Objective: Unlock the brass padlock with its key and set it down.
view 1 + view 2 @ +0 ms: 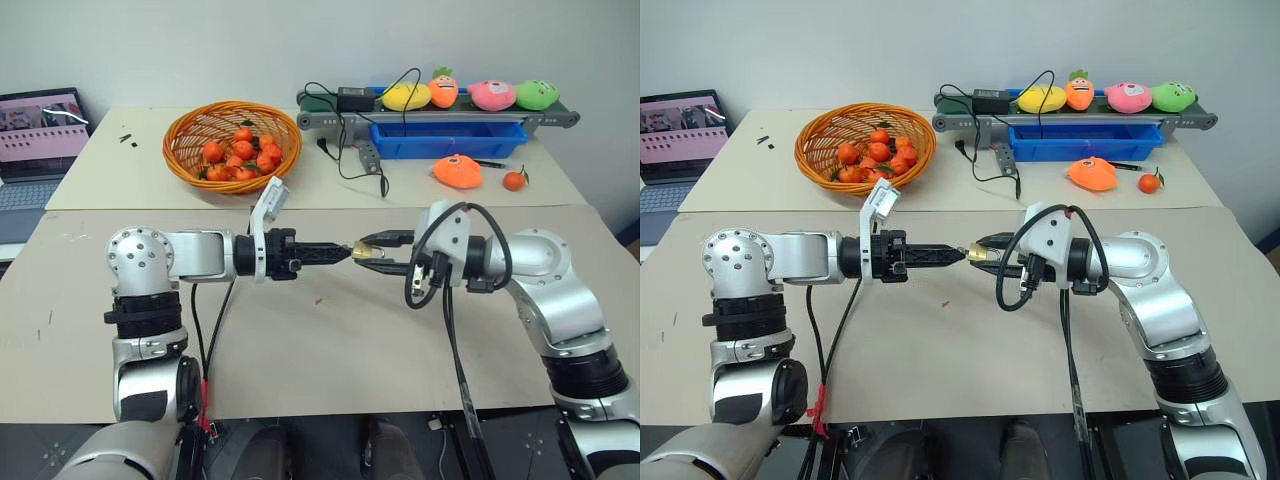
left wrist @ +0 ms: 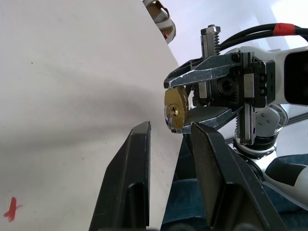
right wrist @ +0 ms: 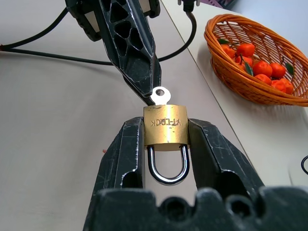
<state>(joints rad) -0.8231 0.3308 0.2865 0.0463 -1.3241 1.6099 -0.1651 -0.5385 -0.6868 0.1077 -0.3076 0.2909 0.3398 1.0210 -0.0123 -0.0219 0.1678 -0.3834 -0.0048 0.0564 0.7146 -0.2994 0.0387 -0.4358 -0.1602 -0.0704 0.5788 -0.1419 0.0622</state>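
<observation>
Centre of head frame, above tabletop [image 1: 320, 350]: right hand [image 3: 166, 132] clamped on brass padlock [image 3: 165, 130], shackle closed, keyway turned outward to meet left hand [image 3: 155, 85]; that one part open at key [image 3: 160, 96], seated in lock, likely ready to turn

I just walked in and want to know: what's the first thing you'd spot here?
Two robot arms meet above the table's middle: the right gripper squeezes a little brass padlock with its shackle closed. The key sticks out of the lock, with the left gripper at its head. Farther back, an orange basket of small oranges catches the eye.
</observation>
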